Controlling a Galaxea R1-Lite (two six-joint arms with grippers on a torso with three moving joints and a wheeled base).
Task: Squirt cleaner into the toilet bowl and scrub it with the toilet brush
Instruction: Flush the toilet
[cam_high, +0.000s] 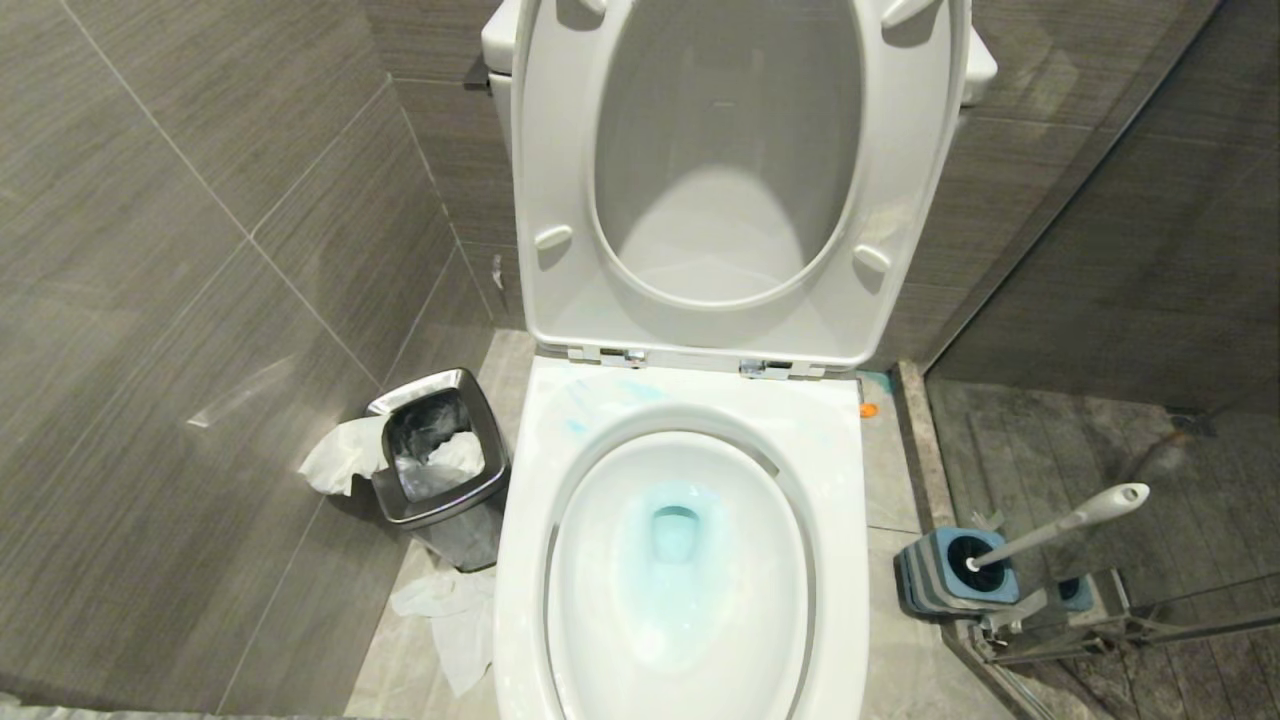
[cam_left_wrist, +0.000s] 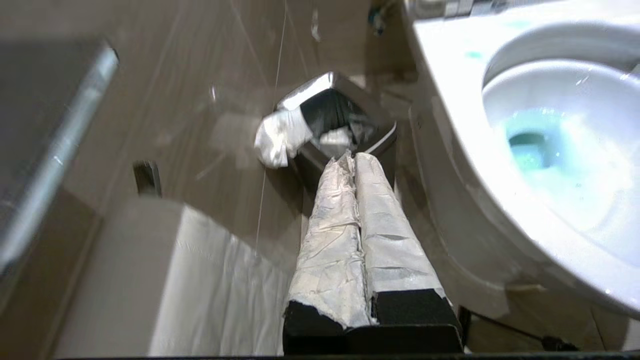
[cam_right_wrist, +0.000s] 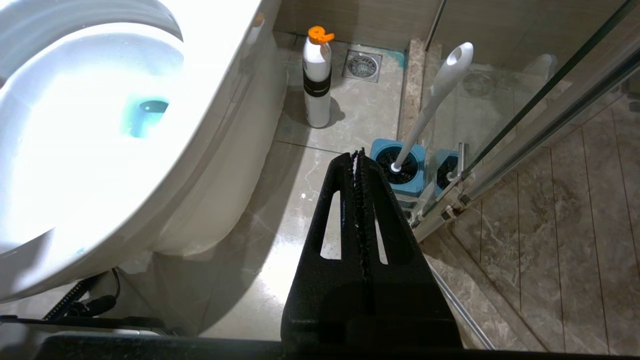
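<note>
Left tool (cam_left_wrist: 356, 159): white-wrapped fingers pressed together, holding nothing; it hangs above the floor on the bin side of the bowl.
Right tool (cam_right_wrist: 360, 156): black fingers pressed together, holding nothing; it hangs above the floor on the brush side of the bowl.
Bin (cam_left_wrist: 336, 116): just beyond the left tool's tips, steel-rimmed, dark liner, white paper (cam_left_wrist: 278, 137) draped over its rim.
Bowl (cam_high: 690, 560): between the two tools, seat and lid (cam_high: 730, 180) raised upright.
Cleaner (cam_high: 676, 530): pale blue tint in the water at the bowl's drain, with faint blue smears on the rim near the hinges; off to the side of both tools.
Brush (cam_right_wrist: 435, 97): just beyond the right tool's tips, head down in its holder, handle leaning away from the bowl.
Holder (cam_right_wrist: 398, 170): blue, square, on the floor close ahead of the right tool, against the glass door (cam_right_wrist: 550, 100).
Bottle (cam_right_wrist: 317, 80): white, orange cap, black band, upright on the floor beside the bowl, farther from the right tool than the holder.
Drain (cam_right_wrist: 362, 65): floor grate beyond the bottle.
</note>
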